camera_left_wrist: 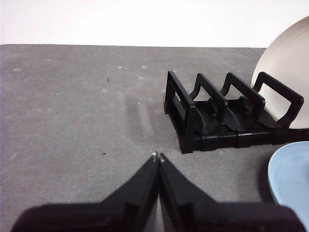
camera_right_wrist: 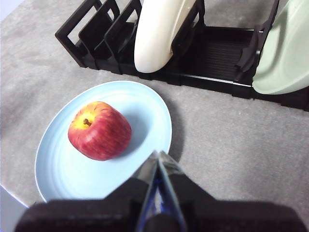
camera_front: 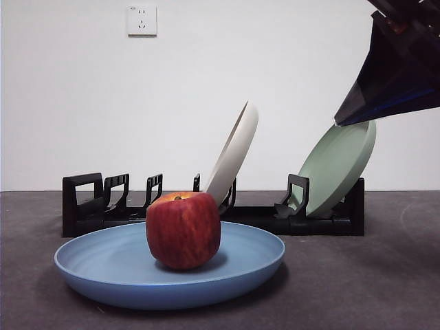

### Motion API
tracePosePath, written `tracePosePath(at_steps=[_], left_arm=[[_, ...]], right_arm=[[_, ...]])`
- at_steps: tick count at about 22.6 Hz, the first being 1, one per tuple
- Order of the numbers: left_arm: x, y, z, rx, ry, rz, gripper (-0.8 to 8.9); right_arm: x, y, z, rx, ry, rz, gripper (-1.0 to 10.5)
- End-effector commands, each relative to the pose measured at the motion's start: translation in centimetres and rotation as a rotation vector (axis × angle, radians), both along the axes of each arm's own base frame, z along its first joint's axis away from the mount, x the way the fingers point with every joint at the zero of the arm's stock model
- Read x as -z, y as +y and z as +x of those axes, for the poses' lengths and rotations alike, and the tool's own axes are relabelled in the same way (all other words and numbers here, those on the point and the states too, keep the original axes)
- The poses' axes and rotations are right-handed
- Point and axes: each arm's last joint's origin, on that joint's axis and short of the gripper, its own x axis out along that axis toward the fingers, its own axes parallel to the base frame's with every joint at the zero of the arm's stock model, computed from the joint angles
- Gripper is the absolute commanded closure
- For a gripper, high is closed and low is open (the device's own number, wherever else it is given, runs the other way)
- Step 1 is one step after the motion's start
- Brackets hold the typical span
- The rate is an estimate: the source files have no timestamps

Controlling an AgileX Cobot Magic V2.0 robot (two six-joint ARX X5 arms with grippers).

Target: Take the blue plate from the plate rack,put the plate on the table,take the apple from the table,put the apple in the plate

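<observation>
The apple [camera_front: 183, 229] sits upright in the blue plate [camera_front: 103, 265], which lies flat on the bench [camera_front: 385, 275] just before the plate rack [camera_front: 82, 206]. The right gripper [camera_right_wrist: 158, 155] hangs above, jaws clenched on nothing; the left gripper [camera_left_wrist: 157, 156], apart, likewise clenched.

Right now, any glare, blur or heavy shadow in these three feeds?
Front view: even light, apple and blue plate sharp, soft shadow under the plate's rim; the right gripper at the top corner is dark and close. Left wrist view: the left gripper is blurred, the table evenly lit with faint streak shadows. Right wrist view: no glare, the apple shades the plate beside it.
</observation>
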Motion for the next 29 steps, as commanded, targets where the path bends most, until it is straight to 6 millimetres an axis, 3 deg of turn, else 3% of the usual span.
tracePosePath(at_steps=[1, 6, 10, 12, 15, 18, 22, 29], left_arm=[[0.4, 0.0, 0.1, 0.005, 0.006, 0.008, 8.16], [0.4, 0.0, 0.1, 0.004, 0.007, 0.008, 8.16], [0.4, 0.0, 0.1, 0.005, 0.007, 0.008, 8.16], [0.4, 0.0, 0.1, 0.005, 0.006, 0.008, 8.16], [0.4, 0.0, 0.1, 0.005, 0.007, 0.008, 8.16], [0.4, 0.0, 0.1, 0.004, 0.007, 0.008, 8.16], [0.4, 0.0, 0.1, 0.005, 0.007, 0.008, 8.16], [0.4, 0.0, 0.1, 0.005, 0.007, 0.008, 8.16]], right_arm=[[0.0, 0.0, 0.0, 0.005, -0.004, 0.008, 9.5], [-1.3, -3.0, -1.1, 0.071, -0.144, -0.113, 9.5], [-3.5, -7.6, -2.9, 0.312, -0.362, -0.107, 9.5], [-3.7, -9.4, -4.0, 0.443, -0.445, -0.123, 9.5], [-1.8, -10.4, -4.9, 0.545, -0.528, -0.109, 9.5], [1.2, -10.5, -4.5, 0.569, -0.611, -0.062, 9.5], [4.0, -10.5, -4.3, 0.580, -0.579, -0.030, 9.5], [6.0, -10.5, -4.3, 0.580, -0.498, -0.044, 9.5]])
